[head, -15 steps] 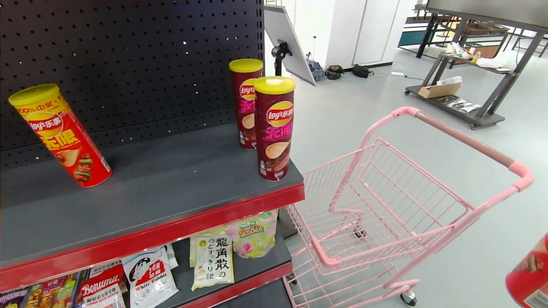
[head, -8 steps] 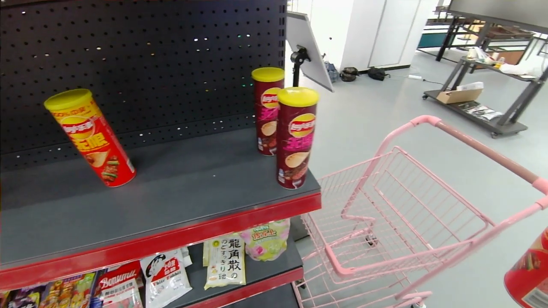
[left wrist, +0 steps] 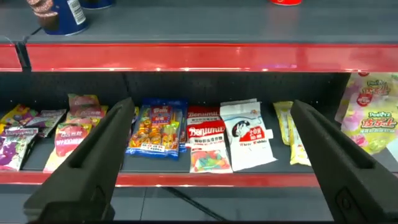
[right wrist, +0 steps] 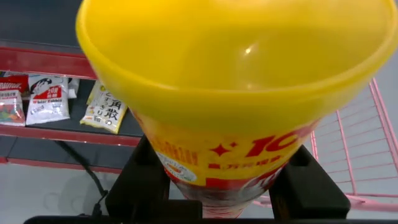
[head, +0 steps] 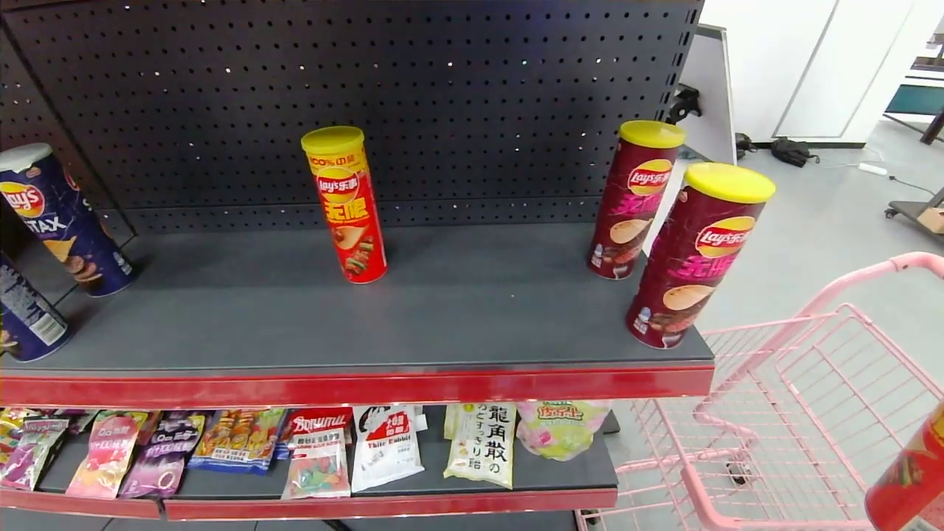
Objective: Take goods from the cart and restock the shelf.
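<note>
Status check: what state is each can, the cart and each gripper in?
Left gripper: open, empty.
Right gripper: shut on held red can, lid on.
Shelf red can: upright, lid on.
Rear maroon can: upright, lid on.
Front maroon can: upright, lid on.
Blue cans: upright.
Cart: visible part empty.

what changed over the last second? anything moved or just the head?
The camera panned left and both grippers moved too: the shelf is centred, two blue cans came into view, the cart now at the right edge. The red can and two maroon cans kept their spots. The right gripper stays shut on the held can.
</note>
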Tool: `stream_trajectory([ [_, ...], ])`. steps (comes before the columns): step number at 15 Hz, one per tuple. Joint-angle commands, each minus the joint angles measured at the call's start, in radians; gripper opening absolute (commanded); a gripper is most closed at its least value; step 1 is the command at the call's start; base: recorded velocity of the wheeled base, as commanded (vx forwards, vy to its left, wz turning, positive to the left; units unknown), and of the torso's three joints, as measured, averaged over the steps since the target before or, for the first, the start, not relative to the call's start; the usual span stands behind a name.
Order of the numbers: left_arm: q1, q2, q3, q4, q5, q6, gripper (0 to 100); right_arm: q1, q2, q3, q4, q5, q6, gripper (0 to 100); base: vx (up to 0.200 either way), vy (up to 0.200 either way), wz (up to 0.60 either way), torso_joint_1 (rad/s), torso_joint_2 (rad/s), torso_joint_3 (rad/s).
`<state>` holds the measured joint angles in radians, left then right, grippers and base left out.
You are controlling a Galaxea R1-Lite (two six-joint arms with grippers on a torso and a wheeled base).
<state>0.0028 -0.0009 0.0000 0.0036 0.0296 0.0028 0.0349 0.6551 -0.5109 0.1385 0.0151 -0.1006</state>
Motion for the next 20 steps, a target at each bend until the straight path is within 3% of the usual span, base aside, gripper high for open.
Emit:
stream_trajectory([
  [1, 0.002, 0.001, 0.0, -0.001, 0.0, 0.0, 100, 0.0, -0.08, 0.04, 0.001, 0.003, 0.002, 0, 0.0, 0.0, 0.0, 0.0, 0.0, 0.0],
  [6, 0.002, 0.001, 0.0, -0.001, 0.0, 0.0, 100, 0.019, -0.275, 0.149, 0.009, 0.006, -0.037, 0, 0.0, 0.2, 0.0, 0.005, 0.0, 0.002],
  [13, 0.002, 0.001, 0.0, -0.001, 0.0, 0.0, 100, 0.022, -0.325, 0.178, 0.0, 0.098, -0.031, 0, 0.0, 0.2, 0.0, -0.002, 0.0, 0.004],
  [20, 0.002, 0.001, 0.0, -0.001, 0.0, 0.0, 100, 0.022, -0.368, 0.206, 0.0, 0.126, -0.031, 0, 0.0, 0.171, 0.0, 0.001, 0.0, 0.0],
])
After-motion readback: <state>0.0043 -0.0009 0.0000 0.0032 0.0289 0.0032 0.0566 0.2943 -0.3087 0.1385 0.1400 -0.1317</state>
